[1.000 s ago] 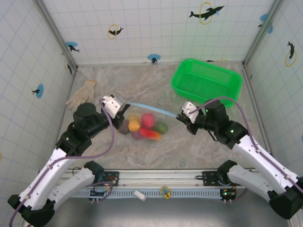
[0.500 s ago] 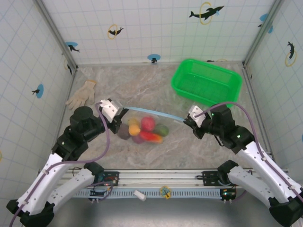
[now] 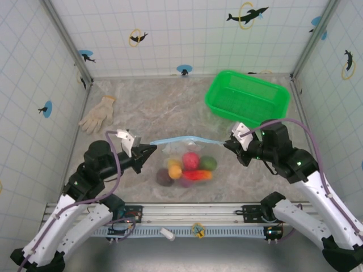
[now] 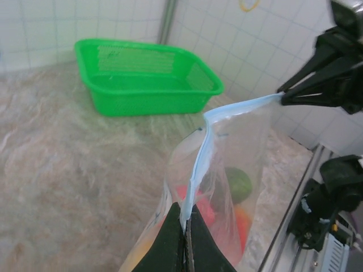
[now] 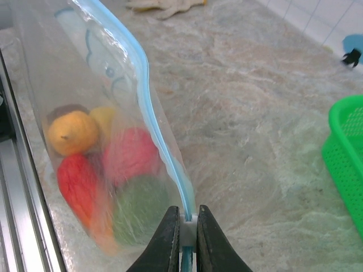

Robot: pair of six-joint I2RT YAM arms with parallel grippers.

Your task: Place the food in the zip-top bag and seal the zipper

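Now | left hand (image 3: 153,149) pinches zipper (image 3: 187,139) end | right hand (image 3: 227,144) pinches other end | zip-top bag (image 3: 177,151) hangs between

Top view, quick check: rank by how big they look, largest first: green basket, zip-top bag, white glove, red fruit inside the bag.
1. green basket, clearly largest.
2. zip-top bag; it is held up by its strip, so nearness to the camera may enlarge it a little.
3. white glove.
4. red fruit, smallest.

Bare table (image 3: 159,107) lies beyond the zip-top bag (image 3: 187,150); green basket (image 3: 247,99) stands far right.
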